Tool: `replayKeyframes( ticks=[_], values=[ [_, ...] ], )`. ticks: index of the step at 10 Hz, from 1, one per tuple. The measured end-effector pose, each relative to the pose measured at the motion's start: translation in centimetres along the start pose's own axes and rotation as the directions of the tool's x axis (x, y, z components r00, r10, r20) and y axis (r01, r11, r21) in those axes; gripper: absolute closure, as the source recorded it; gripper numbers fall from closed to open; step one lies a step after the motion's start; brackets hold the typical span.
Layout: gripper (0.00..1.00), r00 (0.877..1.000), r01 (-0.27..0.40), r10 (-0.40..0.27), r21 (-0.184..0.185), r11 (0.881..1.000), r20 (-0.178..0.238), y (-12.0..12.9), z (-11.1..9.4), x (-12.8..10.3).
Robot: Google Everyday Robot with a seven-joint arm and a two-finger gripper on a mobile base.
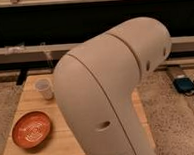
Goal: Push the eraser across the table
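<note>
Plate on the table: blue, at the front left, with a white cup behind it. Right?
No: the camera view shows the plate is orange, not blue. It sits at the front left of the table, with the white cup behind it. The tool is out of view, behind the arm.
</note>
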Motion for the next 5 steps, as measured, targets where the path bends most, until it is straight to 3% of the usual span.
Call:
replayKeyframes(
  ticks=[5],
  values=[
    [1.0, 1.0, 0.01, -0.01, 0.011, 1.0, 0.019, 0.8, 0.5, -1.8]
  ],
)
